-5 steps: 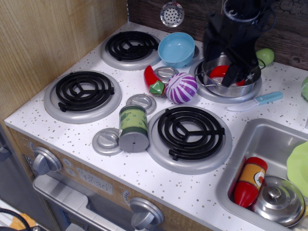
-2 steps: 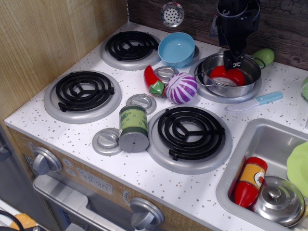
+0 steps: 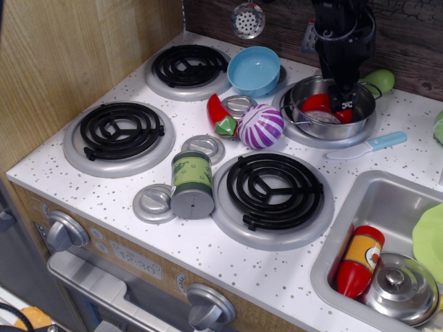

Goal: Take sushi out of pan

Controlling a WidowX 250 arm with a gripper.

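Observation:
The pan (image 3: 302,119), round shiny steel with wire handles, sits on the back right burner. The sushi (image 3: 317,104) lies inside it, its red top showing with a bit of white base below. My black gripper (image 3: 344,105) reaches down at a slant from above into the pan, with its fingertips (image 3: 339,104) low over the right part of the sushi. The fingers stand wide apart and seem to hold nothing. The gripper hides the sushi's right side.
A light blue bowl (image 3: 253,70) stands left of the pan. A purple-striped ball (image 3: 260,126) and a red chili (image 3: 220,114) lie in front left. A blue-handled knife (image 3: 370,146) lies to the front right. A green can (image 3: 191,183), a sink (image 3: 346,207) with bottle (image 3: 358,260) and lid (image 3: 400,285).
The gripper moved a little to the right over the pan and came down slightly, low over the sushi. The pan and sushi have not moved.

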